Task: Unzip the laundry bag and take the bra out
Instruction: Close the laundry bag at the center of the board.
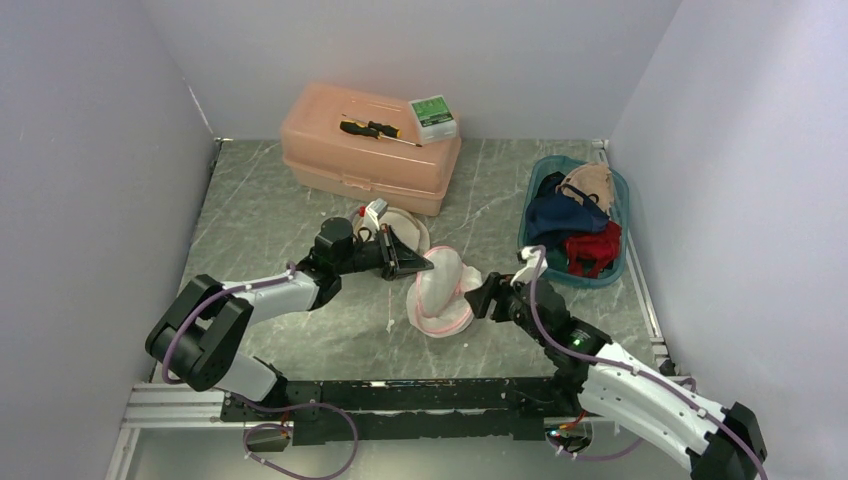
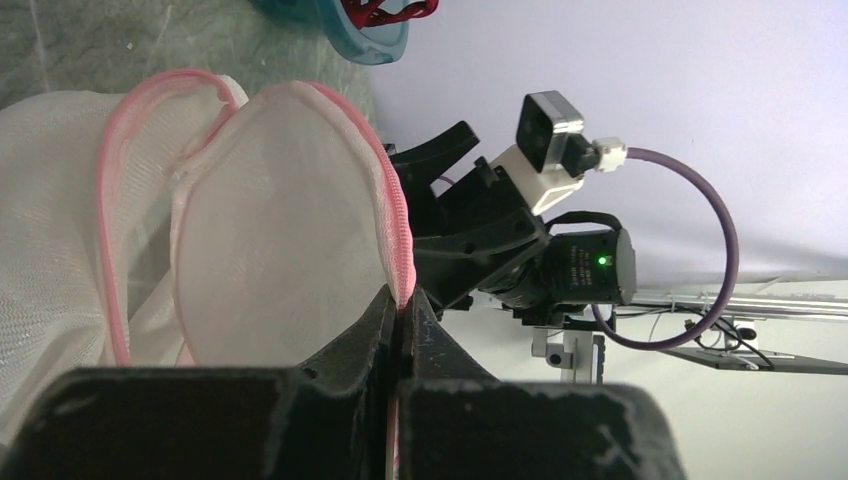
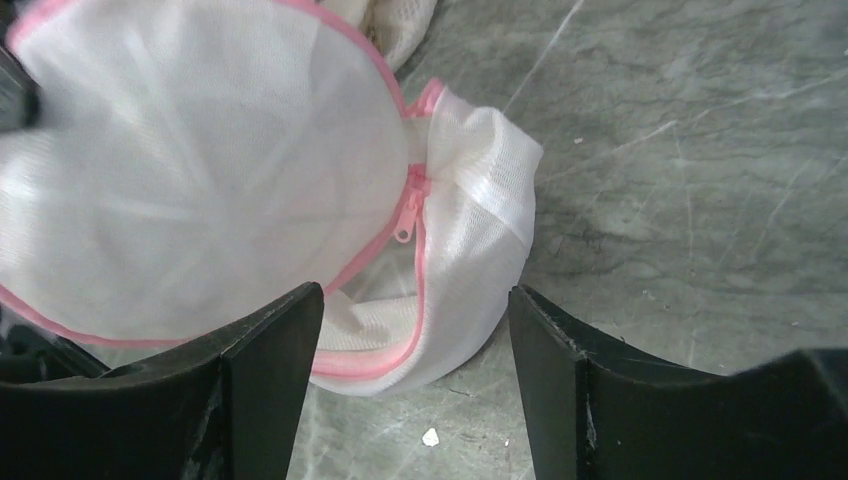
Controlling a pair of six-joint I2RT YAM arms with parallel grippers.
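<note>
The laundry bag point(image 1: 440, 290) sits in the middle of the counter point(image 1: 260, 210), between my arms: soft, light mesh that folds easily. My left claw point(image 2: 400, 312) is clamped on its pink zipper edge point(image 2: 385, 170); my right claw point(image 3: 412, 300) stands apart, empty. I think the small zipper pull point(image 3: 405, 228) is the place to pinch.

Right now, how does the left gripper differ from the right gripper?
The left gripper is shut on the pink zipper edge of the bag; the right gripper is open and holds nothing. The left gripper touches the bag; the right gripper appears to stand just off it, facing the zipper pull. Both are black and meet the bag from opposite sides.
</note>
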